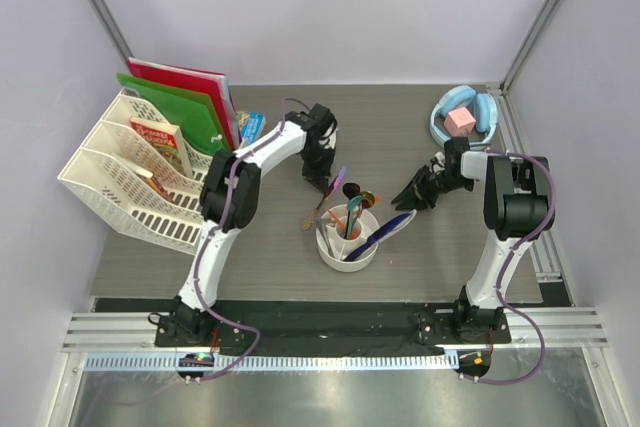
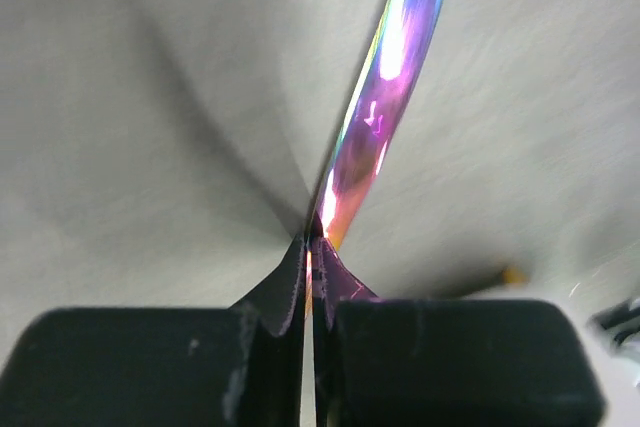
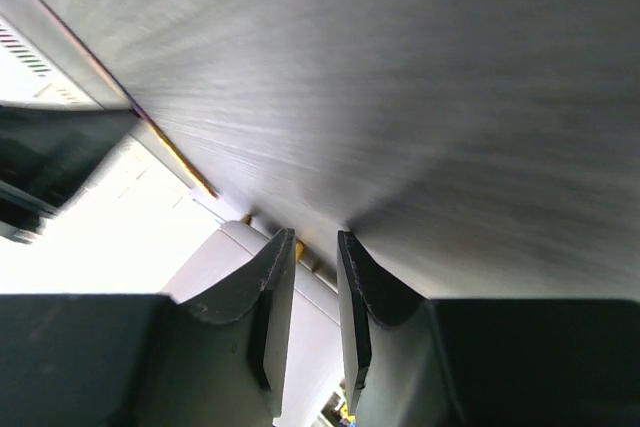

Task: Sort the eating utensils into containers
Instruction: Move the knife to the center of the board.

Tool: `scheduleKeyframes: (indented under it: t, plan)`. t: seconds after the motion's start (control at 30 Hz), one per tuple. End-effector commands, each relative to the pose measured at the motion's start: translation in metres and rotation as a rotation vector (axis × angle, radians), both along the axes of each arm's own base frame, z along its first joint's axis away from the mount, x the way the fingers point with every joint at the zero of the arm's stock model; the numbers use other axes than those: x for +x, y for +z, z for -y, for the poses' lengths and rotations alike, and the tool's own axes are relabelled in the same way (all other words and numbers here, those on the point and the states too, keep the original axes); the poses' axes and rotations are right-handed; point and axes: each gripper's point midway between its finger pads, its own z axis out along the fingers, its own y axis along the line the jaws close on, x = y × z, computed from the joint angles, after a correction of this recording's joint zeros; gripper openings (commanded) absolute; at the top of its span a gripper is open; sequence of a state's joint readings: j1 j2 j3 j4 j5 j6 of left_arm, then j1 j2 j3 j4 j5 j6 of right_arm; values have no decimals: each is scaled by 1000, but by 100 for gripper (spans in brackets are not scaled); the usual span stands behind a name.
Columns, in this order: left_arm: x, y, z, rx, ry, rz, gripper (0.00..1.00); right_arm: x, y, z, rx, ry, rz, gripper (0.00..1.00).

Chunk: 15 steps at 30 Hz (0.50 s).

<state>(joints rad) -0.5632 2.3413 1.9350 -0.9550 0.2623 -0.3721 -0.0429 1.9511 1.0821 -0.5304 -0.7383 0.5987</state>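
Observation:
The white round cup [image 1: 345, 255] stands mid-table and holds several utensils: orange pieces [image 1: 353, 215], a teal one and a dark blue knife [image 1: 388, 230] that leans out to the right. A purple spoon [image 1: 352, 190] and a gold piece [image 1: 369, 195] show just behind the cup. My left gripper [image 1: 322, 185] is behind and left of the cup, shut on an iridescent utensil [image 1: 336, 185]. In the left wrist view the pinched piece [image 2: 385, 97] rises from the shut gripper [image 2: 310, 245]. My right gripper [image 1: 408, 197] is right of the cup, open and empty; it also shows in the right wrist view [image 3: 315, 239].
A white lattice file rack [image 1: 130, 182] with books stands at the left, with red and green folders [image 1: 185, 97] behind it. A small blue packet [image 1: 250, 127] lies beside the folders. A pair of light blue headphones [image 1: 485, 119] with a pink cube [image 1: 459, 119] sits at the back right.

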Motion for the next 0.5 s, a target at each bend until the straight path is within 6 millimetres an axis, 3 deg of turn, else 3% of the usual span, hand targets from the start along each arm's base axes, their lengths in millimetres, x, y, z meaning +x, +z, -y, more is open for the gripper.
scheduleKeyframes:
  t: [0.0, 0.03, 0.1, 0.23, 0.4, 0.47]
  plan:
    - [33, -57, 24, 34, 13, 48, 1, -21, 7, 8, -70, 12, -45, 30]
    - [28, -74, 27, 52, 6, 17, 1, -25, 8, 8, -74, 13, -52, 30]
    - [41, -68, 42, 27, 6, 47, 1, -37, 11, 7, -73, 17, -58, 30]
    - [41, -76, 52, -2, 19, 48, 2, -56, 15, 6, -68, 27, -64, 30]
    - [31, -68, 44, 16, -4, 26, 6, -63, 22, 6, -65, 48, -50, 30]
    - [23, -51, 37, 23, -12, 28, 10, -62, 23, 6, -67, 48, -44, 30]
